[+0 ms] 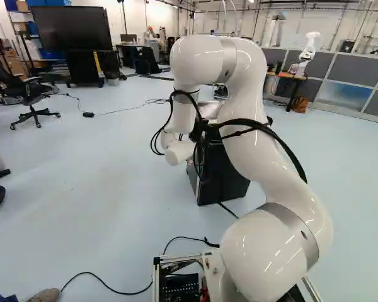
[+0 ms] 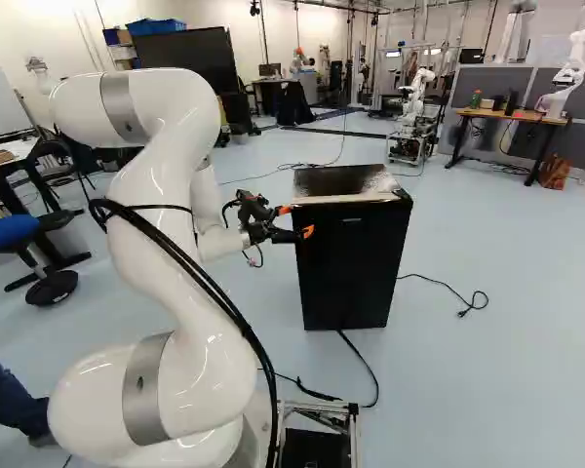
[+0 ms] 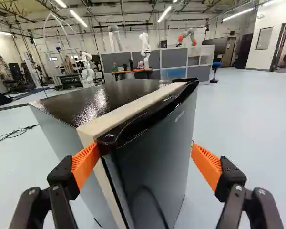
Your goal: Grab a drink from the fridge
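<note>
Claw (image 3: 145, 147) spread wide, empty, at the fridge (image 2: 351, 263) door (image 3: 157, 157); likely opening it, so next: hook its edge, pull.

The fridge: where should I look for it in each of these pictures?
Left base view: near the middle, the dark fridge is partly hidden behind the white arm.
Right base view: right of the arm, a little right of centre, mostly in plain sight.
Wrist view: close ahead, its near corner between the open fingers.
Shared landmark: the wooden-topped desk by the grey partition.
</note>
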`<state>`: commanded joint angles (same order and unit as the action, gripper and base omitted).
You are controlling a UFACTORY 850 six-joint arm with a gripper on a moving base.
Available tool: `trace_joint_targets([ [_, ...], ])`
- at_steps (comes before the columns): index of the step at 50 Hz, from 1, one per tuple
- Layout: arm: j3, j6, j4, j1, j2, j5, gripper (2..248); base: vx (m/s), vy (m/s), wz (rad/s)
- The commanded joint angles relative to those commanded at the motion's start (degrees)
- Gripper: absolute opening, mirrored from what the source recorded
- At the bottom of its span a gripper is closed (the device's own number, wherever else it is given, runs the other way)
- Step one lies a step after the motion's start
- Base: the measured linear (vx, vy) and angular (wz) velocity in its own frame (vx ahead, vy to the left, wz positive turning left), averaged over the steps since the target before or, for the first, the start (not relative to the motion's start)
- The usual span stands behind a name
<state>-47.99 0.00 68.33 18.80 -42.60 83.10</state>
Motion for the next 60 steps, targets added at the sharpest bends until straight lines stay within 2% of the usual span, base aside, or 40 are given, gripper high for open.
trace_joint_targets([
  [13, 0.43, 0.00, 0.80, -0.43, 0.23, 0.00, 247, 0.000, 0.000, 0.000],
  [26, 2.20, 0.00, 3.17, -0.73, 1.15, 0.00, 247, 0.000, 0.000, 0.000],
  [60, 12.50, 0.00, 11.44, -0.31, 6.09, 0.00, 247, 0.000, 0.000, 0.000],
])
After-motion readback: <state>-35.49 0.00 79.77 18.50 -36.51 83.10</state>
